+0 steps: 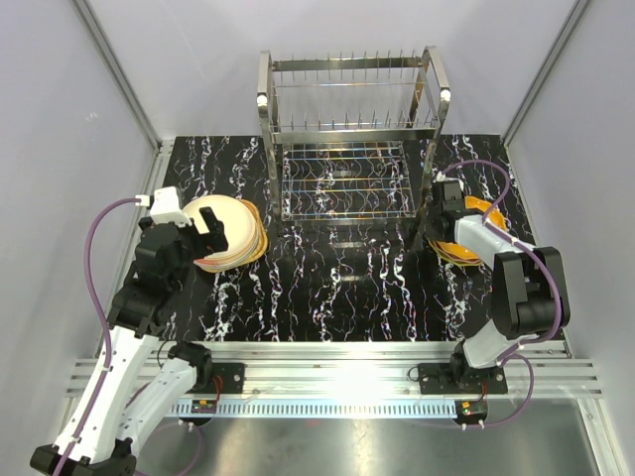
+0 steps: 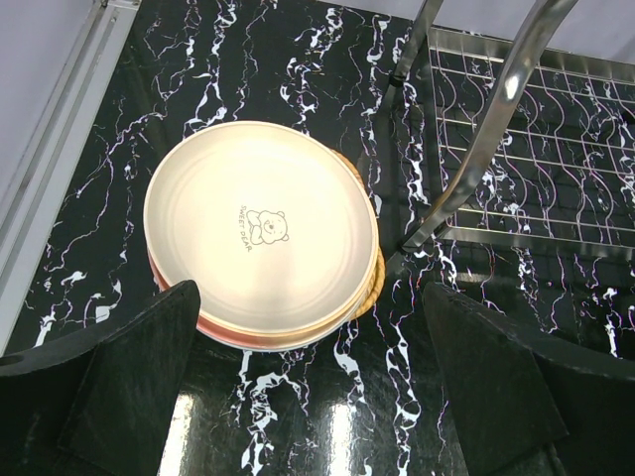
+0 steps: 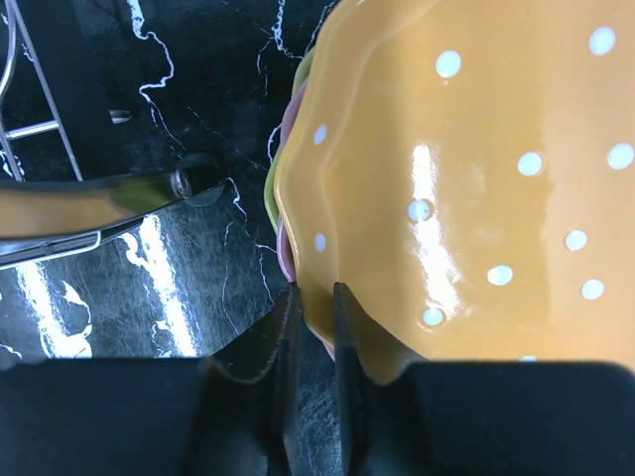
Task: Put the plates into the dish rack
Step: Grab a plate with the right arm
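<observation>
At the right of the top view, the right gripper has its fingers nearly together, pinching the left rim of the orange white-dotted plate. At the left, the left gripper hangs wide open and empty over the cream bear-print plate. The dish rack stands at top centre.

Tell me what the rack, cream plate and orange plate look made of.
Rack: polished steel tube and wire, mirror glints. Cream plate: satin, soft sheen, printed bear; ceramic or melamine, unclear. Orange plate: glossy, sharp highlight, pale dots; likely glazed ceramic or melamine.
</observation>
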You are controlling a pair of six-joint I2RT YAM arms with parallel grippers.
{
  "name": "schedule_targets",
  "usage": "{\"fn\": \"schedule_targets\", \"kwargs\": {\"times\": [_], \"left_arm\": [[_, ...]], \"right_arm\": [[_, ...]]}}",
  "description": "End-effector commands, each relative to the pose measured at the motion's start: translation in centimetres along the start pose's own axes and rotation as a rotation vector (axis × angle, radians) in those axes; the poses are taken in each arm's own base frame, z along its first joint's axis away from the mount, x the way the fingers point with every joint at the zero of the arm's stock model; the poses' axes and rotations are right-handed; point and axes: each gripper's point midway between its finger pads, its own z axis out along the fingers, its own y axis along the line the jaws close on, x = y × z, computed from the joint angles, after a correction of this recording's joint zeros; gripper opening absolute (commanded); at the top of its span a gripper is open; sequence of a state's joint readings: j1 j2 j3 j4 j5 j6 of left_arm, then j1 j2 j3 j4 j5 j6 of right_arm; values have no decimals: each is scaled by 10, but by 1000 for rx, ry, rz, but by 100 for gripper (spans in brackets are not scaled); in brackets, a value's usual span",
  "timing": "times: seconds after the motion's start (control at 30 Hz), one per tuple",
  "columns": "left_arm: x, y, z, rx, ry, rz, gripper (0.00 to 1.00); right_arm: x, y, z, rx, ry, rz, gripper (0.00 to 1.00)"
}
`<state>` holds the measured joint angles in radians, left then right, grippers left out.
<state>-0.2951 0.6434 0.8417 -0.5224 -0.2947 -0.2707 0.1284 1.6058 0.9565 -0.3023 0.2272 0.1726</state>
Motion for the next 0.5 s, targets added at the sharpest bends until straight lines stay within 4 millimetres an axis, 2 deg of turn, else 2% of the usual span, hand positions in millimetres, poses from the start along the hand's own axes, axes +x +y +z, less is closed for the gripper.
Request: {"fn": "schedule_targets", "kwargs": {"times": [0.0,0.27,0.47], "left_arm": [[-14,-8,-2,35,-42,-21,99],[-15,-6,-4,22,-47,-24,99],[-15,-6,-4,22,-47,-25,99]], "right_arm": [[-15,-11,-8,54,-44,8,18],[-22,6,-25,-46,-74,18,0],[-22,10,-34,-58,-82,21,0]]}}
